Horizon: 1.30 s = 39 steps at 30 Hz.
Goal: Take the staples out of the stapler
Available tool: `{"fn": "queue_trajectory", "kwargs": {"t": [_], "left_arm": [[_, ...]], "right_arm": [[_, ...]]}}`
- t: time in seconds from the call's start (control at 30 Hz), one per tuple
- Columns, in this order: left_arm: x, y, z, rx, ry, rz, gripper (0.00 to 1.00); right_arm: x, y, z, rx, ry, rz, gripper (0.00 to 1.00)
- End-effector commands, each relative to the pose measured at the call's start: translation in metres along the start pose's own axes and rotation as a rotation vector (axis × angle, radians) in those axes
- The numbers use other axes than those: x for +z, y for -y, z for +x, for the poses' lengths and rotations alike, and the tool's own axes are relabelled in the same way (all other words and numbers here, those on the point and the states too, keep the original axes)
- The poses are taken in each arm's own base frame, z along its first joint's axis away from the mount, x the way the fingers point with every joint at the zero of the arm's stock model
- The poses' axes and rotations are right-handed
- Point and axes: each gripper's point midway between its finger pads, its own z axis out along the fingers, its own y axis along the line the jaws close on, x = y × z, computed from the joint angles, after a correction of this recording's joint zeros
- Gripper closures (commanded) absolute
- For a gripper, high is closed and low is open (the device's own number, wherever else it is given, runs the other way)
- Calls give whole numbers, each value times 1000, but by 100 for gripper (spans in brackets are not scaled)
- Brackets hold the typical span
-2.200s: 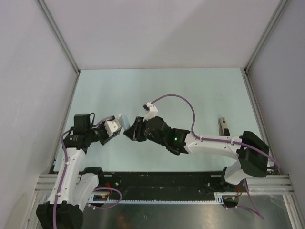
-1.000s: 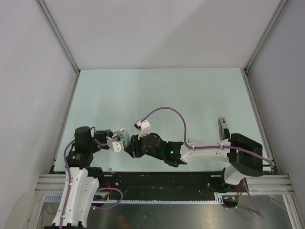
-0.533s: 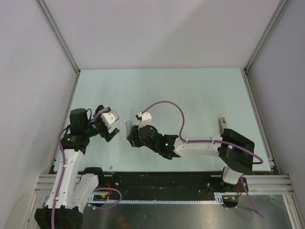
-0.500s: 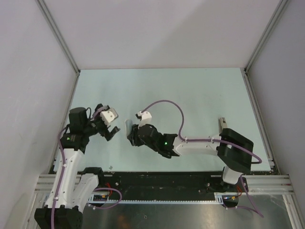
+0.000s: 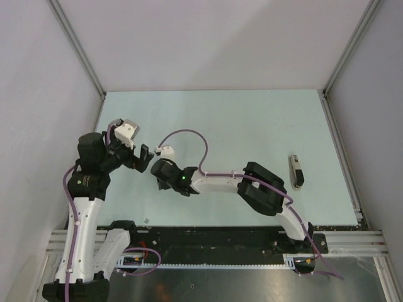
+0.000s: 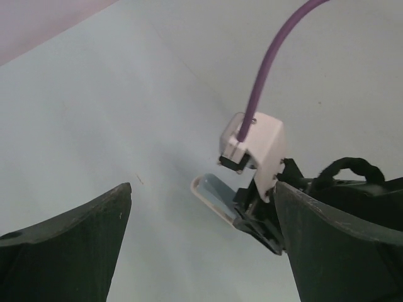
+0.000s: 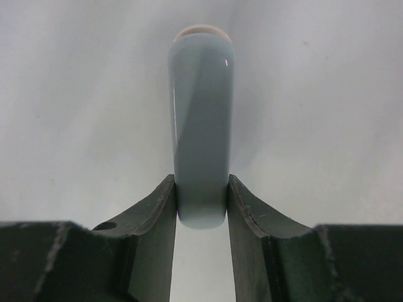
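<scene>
table [image 5: 264, 119]: pale green top, seen from above | walls [image 5: 208, 38]: plain white panels, set on three sides of the table | posts [image 5: 79, 50]: metal, fixed at both far corners | rail [image 5: 214, 245]: black strip, laid along the near edge

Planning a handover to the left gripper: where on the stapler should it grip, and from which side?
Likely the free rounded end of the stapler, sticking out past the right gripper that clamps it. The open left gripper faces that end, so come end-on from the left, closing across the slim width.
</scene>
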Motion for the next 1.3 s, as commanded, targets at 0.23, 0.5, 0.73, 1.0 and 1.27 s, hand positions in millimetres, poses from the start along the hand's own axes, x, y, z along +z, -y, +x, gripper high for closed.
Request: {"fn": "queue_trajectory", "kwargs": {"t": [0.23, 0.5, 0.73, 1.0, 1.27], "left_arm": [[-18, 2, 13, -99, -11, -85, 0], [-13, 2, 20, -112, -43, -75, 1], [-7, -1, 32, -104, -79, -71, 1], [7, 0, 51, -129, -150, -31, 0], [11, 3, 54, -132, -163, -10, 1]], "right_arm": [[13, -28, -2, 28, -99, 16, 48], [-31, -25, -49, 79, -40, -52, 23], [-110, 54, -110, 108, 85, 51, 21], [-204, 280, -114, 220, 110, 571, 22], [-287, 414, -58, 457, 58, 822, 14]]}}
